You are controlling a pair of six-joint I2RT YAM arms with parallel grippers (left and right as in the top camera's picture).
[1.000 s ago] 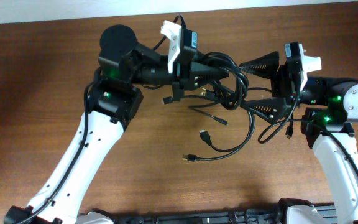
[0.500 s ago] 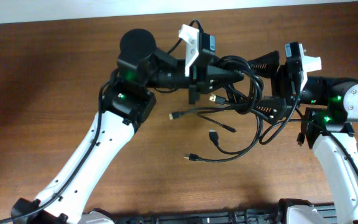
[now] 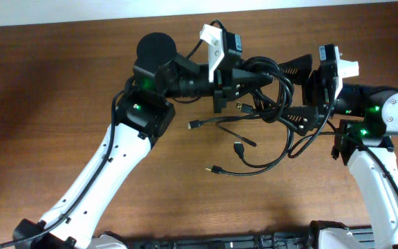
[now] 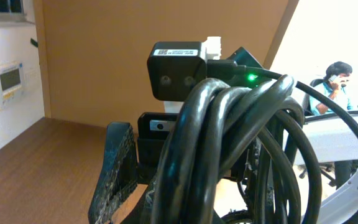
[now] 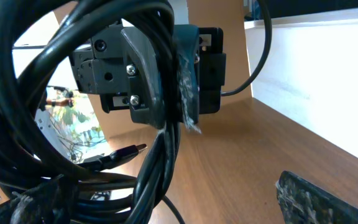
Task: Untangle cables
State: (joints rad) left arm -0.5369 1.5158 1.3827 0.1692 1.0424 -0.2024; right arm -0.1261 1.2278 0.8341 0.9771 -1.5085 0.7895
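Observation:
The cables are a bunch of thin black cords held above the table. My left gripper is shut on the top of the bunch. In the right wrist view its fingers pinch the cables. My right gripper stands open around the right side of the bunch, one finger above and one below. Loose ends with plugs hang over the wood, and a long loop sags below. In the left wrist view the cables fill the middle and hide my own jaws.
The brown wooden table lies below both arms. A white wall runs along its far edge. The right arm's base stands at the right.
My left arm has carried the bunch to the right, closer in between the right gripper's fingers. The loose plug ends swung right with it. The right gripper stayed open.

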